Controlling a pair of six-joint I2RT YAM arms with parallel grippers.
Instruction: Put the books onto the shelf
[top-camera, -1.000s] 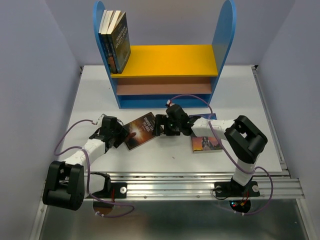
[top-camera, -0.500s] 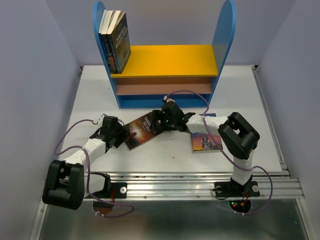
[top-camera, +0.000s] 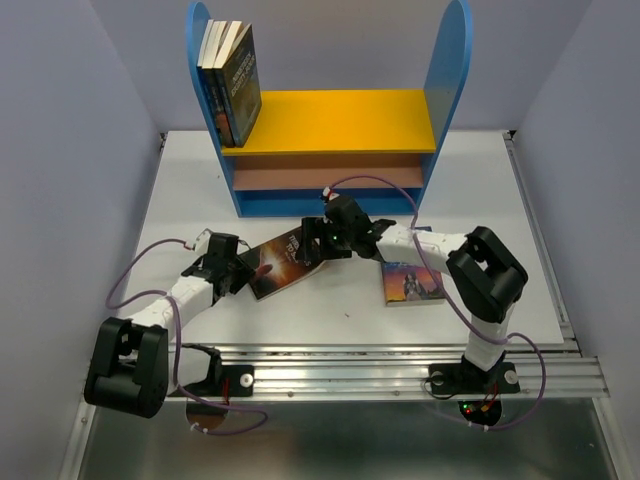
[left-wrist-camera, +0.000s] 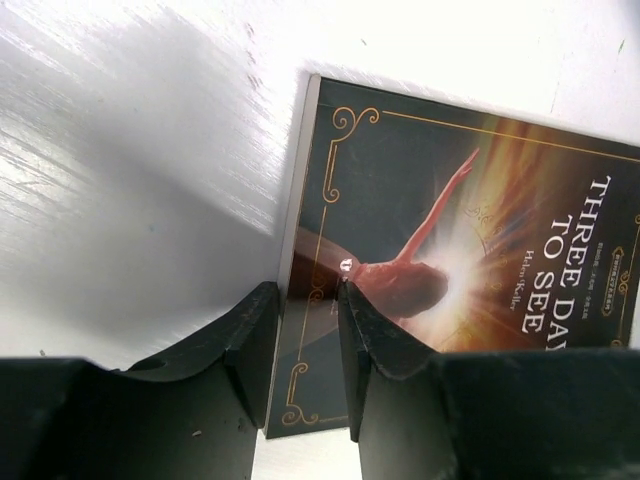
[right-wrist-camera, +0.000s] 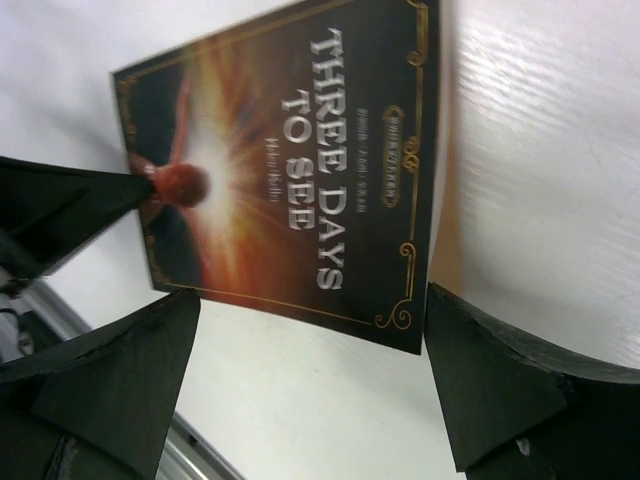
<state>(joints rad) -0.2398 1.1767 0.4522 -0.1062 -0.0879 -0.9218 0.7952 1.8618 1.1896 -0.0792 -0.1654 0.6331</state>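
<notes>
The dark brown book (top-camera: 283, 258) titled "Three Days to See" lies on the white table in front of the shelf (top-camera: 340, 120). My left gripper (top-camera: 241, 268) has its jaws drawn in on the book's (left-wrist-camera: 450, 200) left edge. In the left wrist view one finger of the left gripper (left-wrist-camera: 310, 290) sits against that edge and the other on the cover. My right gripper (top-camera: 313, 243) stands open at the other end. In the right wrist view the right gripper (right-wrist-camera: 312, 295) straddles a corner of the book (right-wrist-camera: 300, 180). A blue-orange book (top-camera: 412, 283) lies flat to the right. Three books (top-camera: 232, 80) stand on the yellow board.
The shelf stands at the table's far side, with a brownish-pink lower board (top-camera: 330, 177) and two tall blue side panels. A metal rail (top-camera: 400, 362) runs along the near edge. Purple cables (top-camera: 375, 185) loop off both arms. Grey walls close in both sides.
My right gripper is still at the dark brown book's right end. The left jaws have narrowed onto the book's left edge. The book has hardly shifted.
</notes>
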